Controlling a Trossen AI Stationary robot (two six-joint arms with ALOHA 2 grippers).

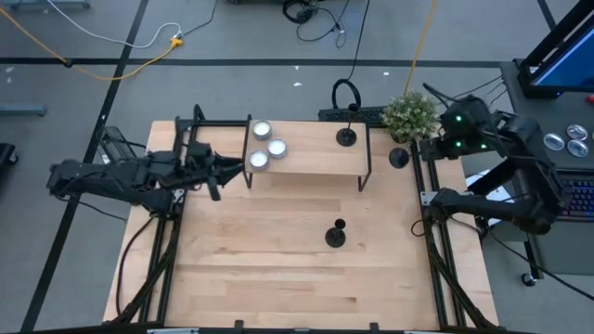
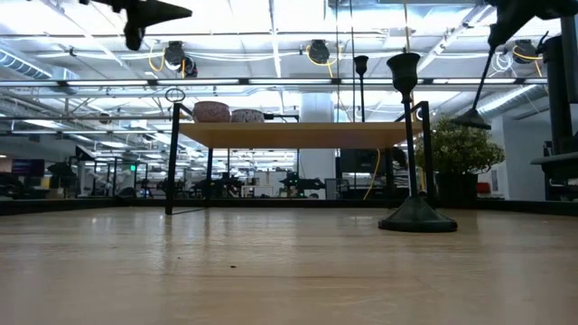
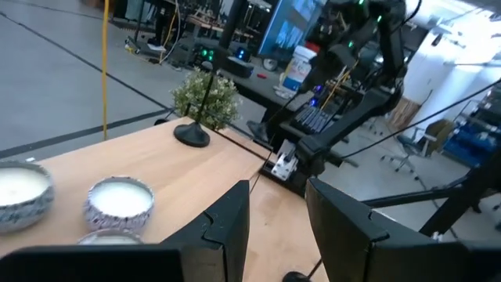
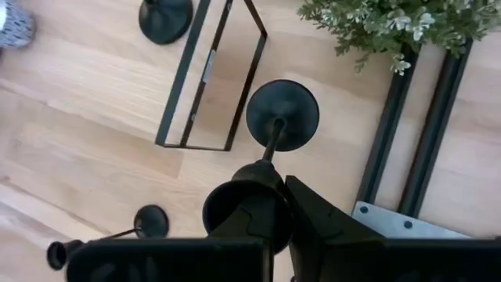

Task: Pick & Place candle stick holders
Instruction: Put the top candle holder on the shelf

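On the near middle of the table [image 1: 278, 278], one candle stick holder [image 1: 336, 237] is standing on bare wood, its disc base flat and its thin stem upright, well apart from both arms.

Farther back, a low wooden shelf on thin black legs [image 1: 306, 148] is spanning the table's far half. A second holder [image 1: 346, 137] is sitting on the shelf's right end, while three white candles in small bowls [image 1: 264, 144] are clustering at its left end.

Just off the shelf's right side, the third holder [image 4: 282, 115] is hanging in the air beside a small potted plant [image 1: 410, 115]. The right claw [image 4: 262, 207] is hovering directly above this holder — its fingers are closed on it near its top, holding it up off the table. The low view is showing the arms coming in from the upper left and upper right.

The left claw [image 3: 278, 227] is hanging at the shelf's left end, above the candles, with its two fingers standing narrowly apart and nothing between them — it is pointing across the shelf toward the plant.
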